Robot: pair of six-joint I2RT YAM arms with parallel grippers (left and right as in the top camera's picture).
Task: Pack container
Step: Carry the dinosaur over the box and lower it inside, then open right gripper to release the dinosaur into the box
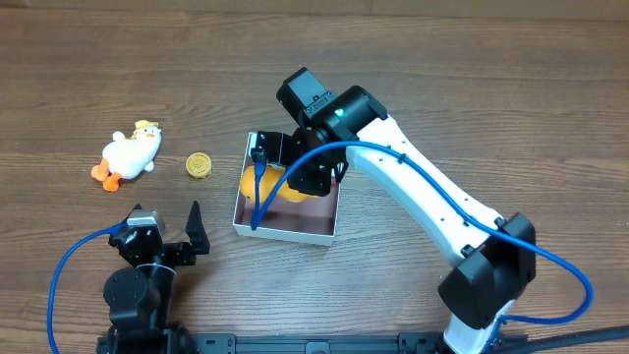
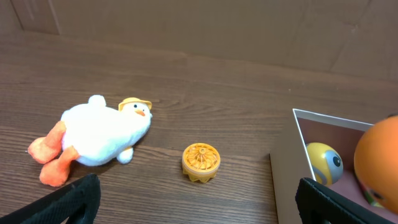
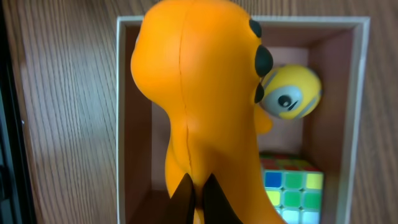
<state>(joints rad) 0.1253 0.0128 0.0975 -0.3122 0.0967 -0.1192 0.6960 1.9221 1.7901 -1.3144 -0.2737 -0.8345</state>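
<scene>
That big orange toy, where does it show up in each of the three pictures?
Overhead: the orange toy is mid-picture, inside the outline of the container.
Left wrist: at the far right edge.
Right wrist: it fills the centre.
Shared landmark: the container's white wall.

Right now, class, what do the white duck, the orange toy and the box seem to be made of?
White duck: plush fabric, fuzzy and matte. Orange toy: probably soft rubber or foam, smooth, with a moulded seam line. Container: likely thin cardboard, matte white walls, dull pinkish inside.
</scene>
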